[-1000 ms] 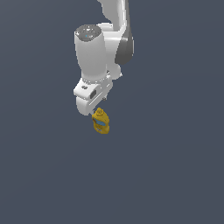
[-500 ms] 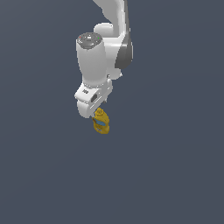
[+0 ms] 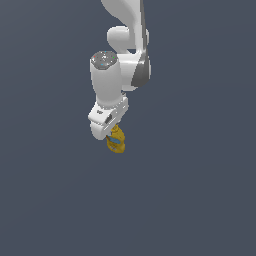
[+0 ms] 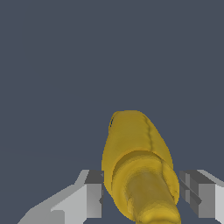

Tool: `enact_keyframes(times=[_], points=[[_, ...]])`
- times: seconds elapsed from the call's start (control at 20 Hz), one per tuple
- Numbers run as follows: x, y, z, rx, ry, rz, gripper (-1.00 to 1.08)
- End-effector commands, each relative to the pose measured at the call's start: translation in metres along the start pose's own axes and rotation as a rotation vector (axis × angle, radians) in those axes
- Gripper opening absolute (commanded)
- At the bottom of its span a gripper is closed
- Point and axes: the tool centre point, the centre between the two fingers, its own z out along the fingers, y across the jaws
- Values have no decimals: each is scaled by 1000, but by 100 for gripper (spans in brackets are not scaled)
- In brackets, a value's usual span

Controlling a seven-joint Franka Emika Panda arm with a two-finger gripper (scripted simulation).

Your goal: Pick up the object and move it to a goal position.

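The yellow squeeze bottle point(image 3: 116, 142) with a blue label patch sits just below the white gripper point(image 3: 112, 134) in the exterior view. In the wrist view the bottle point(image 4: 138, 166) fills the gap between the two grey fingertips point(image 4: 94, 192), its narrower cap end toward the camera. The jaws stand on either side of the bottle, very close to its sides, and look open around it. The fingers are hidden behind the hand in the exterior view.
The white arm point(image 3: 122, 70) comes down from the upper edge of the exterior view. Around it there is only a plain dark grey surface point(image 3: 200, 200), with no other objects or edges in view.
The arm and hand have moved down over the bottle. The bottle has stayed where it was.
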Motion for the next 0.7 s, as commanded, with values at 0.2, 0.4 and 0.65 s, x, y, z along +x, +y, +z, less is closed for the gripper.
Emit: enact_keyframes(times=[0.2, 0.4, 0.65], points=[[0, 0, 1, -1, 0, 0, -100], [0, 0, 1, -1, 0, 0, -100], [0, 2, -4, -2, 1, 0, -100]])
